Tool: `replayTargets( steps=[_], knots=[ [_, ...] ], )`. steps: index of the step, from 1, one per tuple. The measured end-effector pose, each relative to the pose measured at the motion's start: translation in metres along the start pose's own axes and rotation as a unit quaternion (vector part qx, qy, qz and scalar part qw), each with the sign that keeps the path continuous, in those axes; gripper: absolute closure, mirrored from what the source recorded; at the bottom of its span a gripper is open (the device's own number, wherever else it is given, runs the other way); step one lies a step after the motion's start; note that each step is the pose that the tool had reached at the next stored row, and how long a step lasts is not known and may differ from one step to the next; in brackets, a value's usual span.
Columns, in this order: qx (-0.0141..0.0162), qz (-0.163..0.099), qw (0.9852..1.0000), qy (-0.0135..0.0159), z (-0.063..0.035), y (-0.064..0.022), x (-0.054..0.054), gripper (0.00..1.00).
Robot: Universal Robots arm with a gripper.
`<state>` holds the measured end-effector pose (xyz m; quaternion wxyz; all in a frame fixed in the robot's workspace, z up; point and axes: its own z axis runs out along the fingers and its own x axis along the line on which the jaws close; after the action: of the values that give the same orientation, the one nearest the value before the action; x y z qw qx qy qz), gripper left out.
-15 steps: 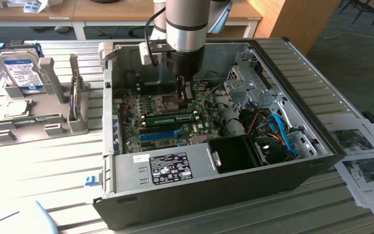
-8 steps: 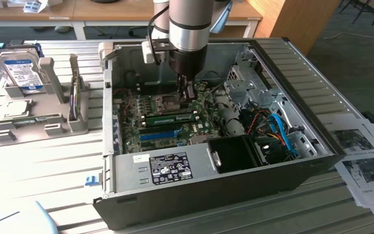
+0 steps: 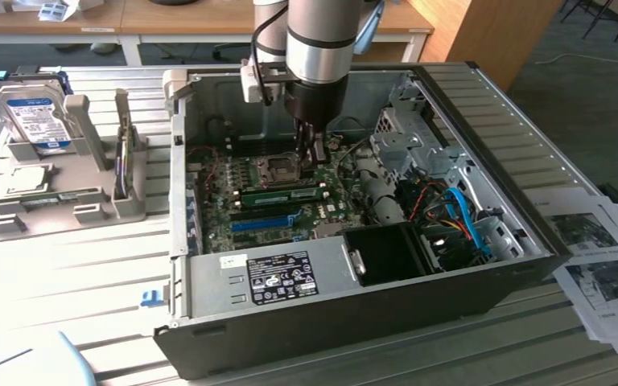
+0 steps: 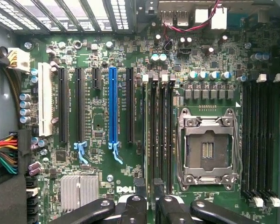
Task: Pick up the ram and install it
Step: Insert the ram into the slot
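One relation counts most here: the ram [image 3: 282, 195] lies directly beneath the gripper [image 3: 311, 154], standing on edge in the bank of memory slots [image 4: 157, 135] on the motherboard [image 3: 218, 185] inside the open computer case [image 3: 320, 330]. In the exterior view the green stick reads as a little nearer the camera than the fingertips. I judge that to be height, with the gripper hanging clear above the board and apart from the stick. The ram's long axis runs along the slots, parallel to the blue slot [image 3: 261, 223]. In the wrist view those slots run straight out from between the fingers of the gripper [image 4: 151, 207], so the jaws part across the stick's thin face. The fingers are nearly shut with nothing between them. Whether the stick is pressed fully home I cannot tell. On one side of the gripper, just beside the memory slots, sits the bare processor socket [image 4: 206, 148]; on the other, a black expansion slot [image 4: 129, 105]. Room sideways is tight, while the drive cage [image 3: 411, 133] and cables [image 3: 454, 213] stand well apart, and the way straight up is open.
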<state>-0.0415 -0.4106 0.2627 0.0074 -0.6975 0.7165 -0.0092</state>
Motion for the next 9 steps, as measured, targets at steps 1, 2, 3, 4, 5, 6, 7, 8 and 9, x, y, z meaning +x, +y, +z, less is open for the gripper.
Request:
replayTargets(
  steps=[1, 2, 3, 4, 5, 6, 7, 8, 9],
  knots=[
    [-0.0002, 0.000, 1.0000, 0.0000, 0.0000, -0.0001, 0.0000, 0.82],
    [-0.0021, 0.000, 1.0000, -0.0001, 0.0002, -0.0009, -0.0001, 0.82],
    [-0.0045, 0.000, 1.0000, 0.0000, 0.0002, -0.0019, -0.0001, 0.82],
    [-0.0073, 0.000, 1.0000, 0.0001, 0.0002, -0.0031, -0.0001, 0.82],
    [-0.0102, 0.000, 0.9999, 0.0002, 0.0002, -0.0044, -0.0001, 0.82],
    [-0.0137, 0.000, 0.9999, 0.0002, 0.0002, -0.0060, -0.0002, 0.82],
    [-0.0157, 0.000, 0.9999, 0.0004, 0.0002, -0.0069, -0.0002, 0.82],
    [-0.0158, 0.000, 0.9999, 0.0004, 0.0001, -0.0070, -0.0002, 0.82],
    [-0.0159, 0.000, 0.9999, 0.0004, 0.0001, -0.0070, -0.0002, 0.82]
  ],
)
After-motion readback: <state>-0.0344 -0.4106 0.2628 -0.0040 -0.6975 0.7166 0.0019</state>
